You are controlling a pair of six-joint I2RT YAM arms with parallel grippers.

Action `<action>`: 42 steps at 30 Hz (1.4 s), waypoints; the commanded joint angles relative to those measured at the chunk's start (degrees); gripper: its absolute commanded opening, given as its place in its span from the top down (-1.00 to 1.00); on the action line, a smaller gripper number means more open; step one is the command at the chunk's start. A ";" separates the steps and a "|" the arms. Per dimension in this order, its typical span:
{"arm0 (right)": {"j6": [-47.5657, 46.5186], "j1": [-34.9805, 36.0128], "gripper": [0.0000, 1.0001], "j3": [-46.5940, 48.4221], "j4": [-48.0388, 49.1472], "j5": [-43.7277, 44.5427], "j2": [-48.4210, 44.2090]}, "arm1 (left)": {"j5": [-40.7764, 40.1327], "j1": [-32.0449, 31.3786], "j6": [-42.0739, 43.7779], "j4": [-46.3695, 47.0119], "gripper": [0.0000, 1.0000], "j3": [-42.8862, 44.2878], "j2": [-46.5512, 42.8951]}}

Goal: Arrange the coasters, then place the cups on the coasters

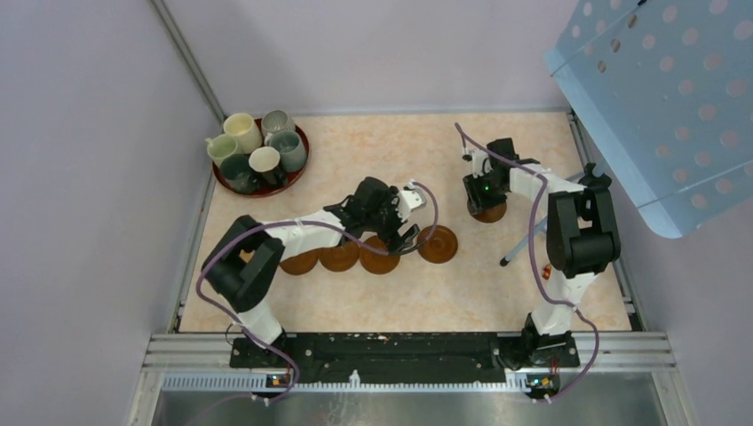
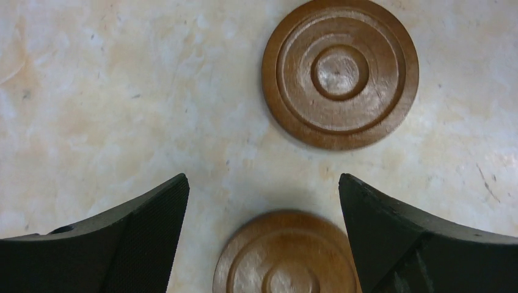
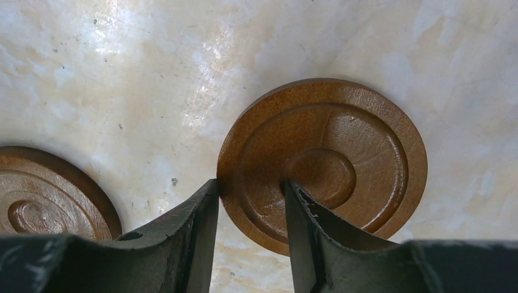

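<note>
Several brown coasters lie in a row at mid-table, among them one (image 1: 340, 256) and the rightmost (image 1: 438, 244). My left gripper (image 1: 410, 238) hovers open over the gap between two of them: one coaster (image 2: 340, 73) ahead, another (image 2: 287, 256) low between the fingers, untouched. A further coaster (image 1: 490, 211) lies apart to the right. My right gripper (image 3: 249, 183) is closing on its near-left part (image 3: 342, 152), one finger at the outer rim, the other at the edge of the centre recess. The cups (image 1: 257, 151) stand together at the back left.
The cups sit on a dark red round tray (image 1: 266, 192) near the left wall. A blue perforated panel (image 1: 666, 98) overhangs the back right corner. A thin pale rod (image 1: 533, 240) leans by the right arm. Another coaster (image 3: 49, 195) lies left of the right gripper.
</note>
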 commanded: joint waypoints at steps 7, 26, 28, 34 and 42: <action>-0.43 0.81 0.23 -5.53 -8.27 -6.11 0.33 | -5.27 -3.78 -5.52 9.39 -0.87 9.88 11.86; -0.52 1.65 0.30 -4.73 -6.89 -8.74 2.48 | -17.84 -2.91 -7.14 10.54 -0.63 15.37 20.19; -0.48 1.59 0.34 -4.67 -7.02 -9.14 2.67 | -18.33 -2.66 -6.71 10.33 -0.62 16.12 20.47; -0.76 1.68 0.35 -5.99 -7.07 -10.17 1.95 | -19.44 -1.51 -6.05 8.76 -0.61 19.51 23.12; -0.61 2.94 0.35 -6.61 -6.68 -12.34 1.45 | -17.86 -0.91 -6.68 7.38 -0.62 22.93 25.32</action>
